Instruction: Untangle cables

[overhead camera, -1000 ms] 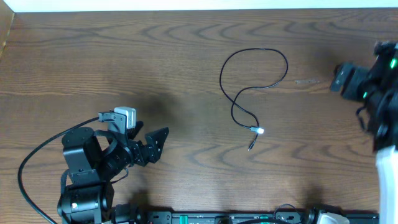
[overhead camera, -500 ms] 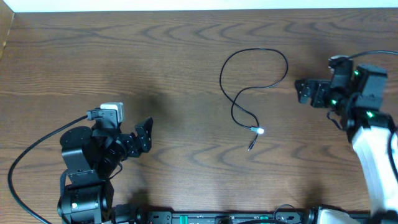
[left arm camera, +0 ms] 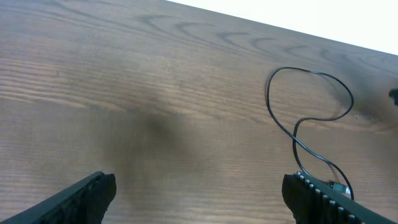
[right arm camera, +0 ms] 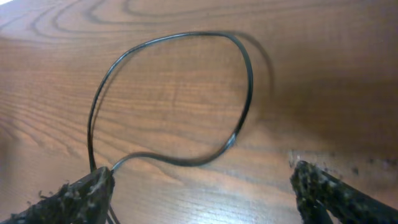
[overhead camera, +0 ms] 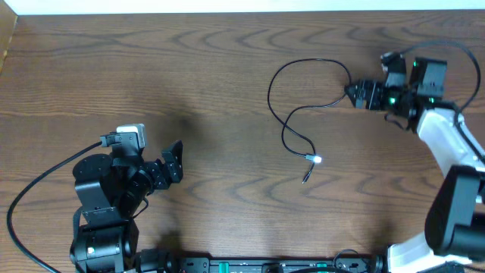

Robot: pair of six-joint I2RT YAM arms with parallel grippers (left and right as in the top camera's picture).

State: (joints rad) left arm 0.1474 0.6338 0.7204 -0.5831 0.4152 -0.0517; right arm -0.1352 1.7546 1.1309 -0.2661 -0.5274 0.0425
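One thin black cable [overhead camera: 270, 95] lies loose on the wooden table right of centre, in an open loop with an S-bend. Its white-tipped end [overhead camera: 316, 159] and a small black plug lie at the near end. My right gripper [overhead camera: 357, 95] is open and empty just right of the loop's right side, pointing at it. In the right wrist view the cable's loop [right arm camera: 186, 34] lies ahead of the open jaws [right arm camera: 202, 186], and a strand runs by the left finger. My left gripper [overhead camera: 176, 161] is open and empty, far left of the cable. The left wrist view shows the cable [left arm camera: 268, 93] ahead and to the right of the jaws [left arm camera: 199, 199].
The left arm's thick black cable [overhead camera: 30, 201] curves over the table's near left. A black rail [overhead camera: 265, 265] runs along the front edge. The table's far edge meets a white wall [overhead camera: 227, 6].
My right arm has swung in from the right edge toward the cable's loop. My left gripper has drawn back a little to the left. The cable has not moved.
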